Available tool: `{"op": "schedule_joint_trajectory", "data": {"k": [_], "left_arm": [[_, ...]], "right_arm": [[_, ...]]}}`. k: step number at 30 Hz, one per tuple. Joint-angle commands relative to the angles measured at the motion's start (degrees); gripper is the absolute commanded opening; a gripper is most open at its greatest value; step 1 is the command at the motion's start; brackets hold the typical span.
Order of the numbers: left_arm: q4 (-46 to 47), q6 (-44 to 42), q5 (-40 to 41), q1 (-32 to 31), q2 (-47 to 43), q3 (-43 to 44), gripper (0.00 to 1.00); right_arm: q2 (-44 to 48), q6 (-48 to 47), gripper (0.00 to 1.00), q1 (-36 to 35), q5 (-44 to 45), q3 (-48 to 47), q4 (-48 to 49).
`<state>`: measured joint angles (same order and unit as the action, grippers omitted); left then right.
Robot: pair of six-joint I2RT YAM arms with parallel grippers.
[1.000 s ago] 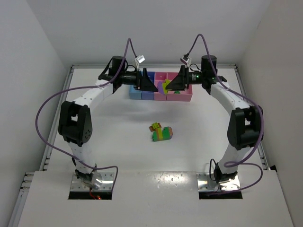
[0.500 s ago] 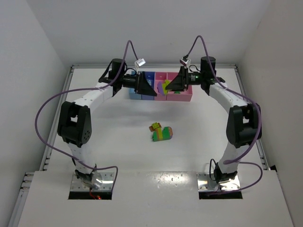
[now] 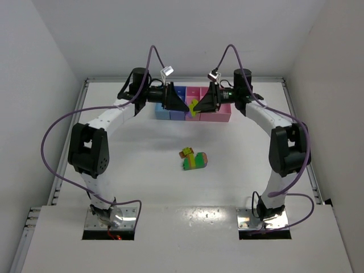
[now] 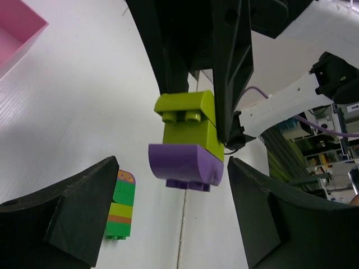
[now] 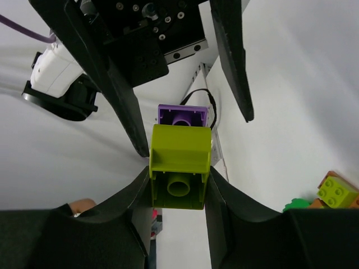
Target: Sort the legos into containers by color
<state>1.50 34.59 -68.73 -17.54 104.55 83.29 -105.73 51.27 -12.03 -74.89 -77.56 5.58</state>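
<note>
Splitting a 2-brick stack, held mid-air by the containers (image 3: 219, 116) at upper centre of the overhead view. The right claw (image 5: 179, 179) clamps the lime brick (image 4: 188, 126). The left claw (image 4: 174, 168) gapes, gripping nothing. Next, it should close on the purple brick (image 5: 180, 116) and pull squarely away.

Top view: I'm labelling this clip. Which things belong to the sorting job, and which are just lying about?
Job: green-purple brick pair, in the right gripper; left gripper, open; striped clump; bins.
Just there: cables; table.
</note>
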Motion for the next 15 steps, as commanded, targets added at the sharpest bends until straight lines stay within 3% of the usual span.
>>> {"op": "schedule_joint_trajectory", "data": {"k": [1,4,5,8,9,10,12,15], "left_arm": [[3.34,0.92,0.26,-0.21,0.21,1.87,0.84],[3.34,0.92,0.26,-0.21,0.74,1.88,0.72],[3.34,0.92,0.26,-0.21,0.74,1.88,0.61],[3.86,0.92,-1.48,-0.21,0.74,1.88,0.43],[3.86,0.92,-2.10,-0.21,1.26,1.88,0.25],[3.86,0.92,-2.11,-0.21,1.27,1.88,0.16],[2.46,0.04,-2.64,-0.21,1.27,1.88,0.07],[1.58,-1.28,-2.11,-0.21,0.04,0.83,0.04]], "right_arm": [[0.53,1.03,0.00,-0.62,-2.36,-1.10,3.56],[0.53,1.03,0.00,-0.62,-2.36,-1.10,4.08],[0.53,1.03,0.00,-0.62,-2.36,-1.10,4.08],[0.53,1.03,0.00,-0.62,-1.67,-1.10,4.08],[0.53,1.03,0.00,-0.10,-1.66,-1.10,4.08],[0.53,1.03,0.00,-0.10,-1.05,-1.10,4.69],[0.00,1.55,0.00,1.56,-1.04,-1.10,4.70],[-0.61,1.56,0.00,3.15,-0.52,-1.71,4.70]]}}
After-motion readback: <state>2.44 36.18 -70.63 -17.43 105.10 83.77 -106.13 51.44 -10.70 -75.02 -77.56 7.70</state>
